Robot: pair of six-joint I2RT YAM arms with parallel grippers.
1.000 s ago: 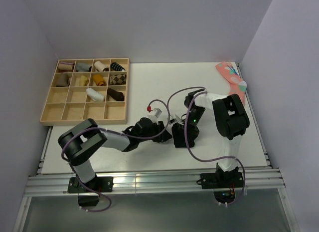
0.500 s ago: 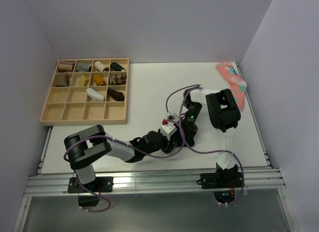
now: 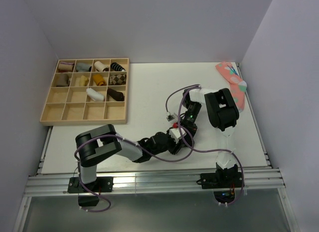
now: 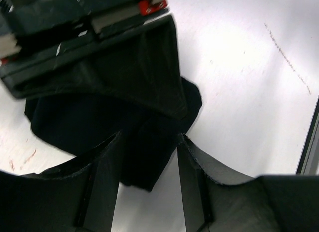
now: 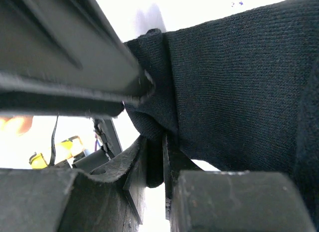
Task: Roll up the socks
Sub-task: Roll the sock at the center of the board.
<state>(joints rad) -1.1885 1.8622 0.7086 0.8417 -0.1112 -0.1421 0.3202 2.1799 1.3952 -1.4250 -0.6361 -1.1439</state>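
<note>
the left gripper (image 4: 149, 137) has swung in to lower centre, fingers apart astride the black sock (image 4: 65, 122); the right gripper (image 5: 155, 147) clamps its fold.

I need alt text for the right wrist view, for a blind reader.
A plain black knit sock fills the right side, a fold pinched between the right gripper's two shut fingers at the bottom. A blurred dark bar crosses the upper left.

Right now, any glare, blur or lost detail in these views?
Top external: sharp, even light, glare along the front rail. Left wrist: table blown out white, sock a textureless black mass. Right wrist: sock knit crisp, near fingers soft, background overexposed.
</note>
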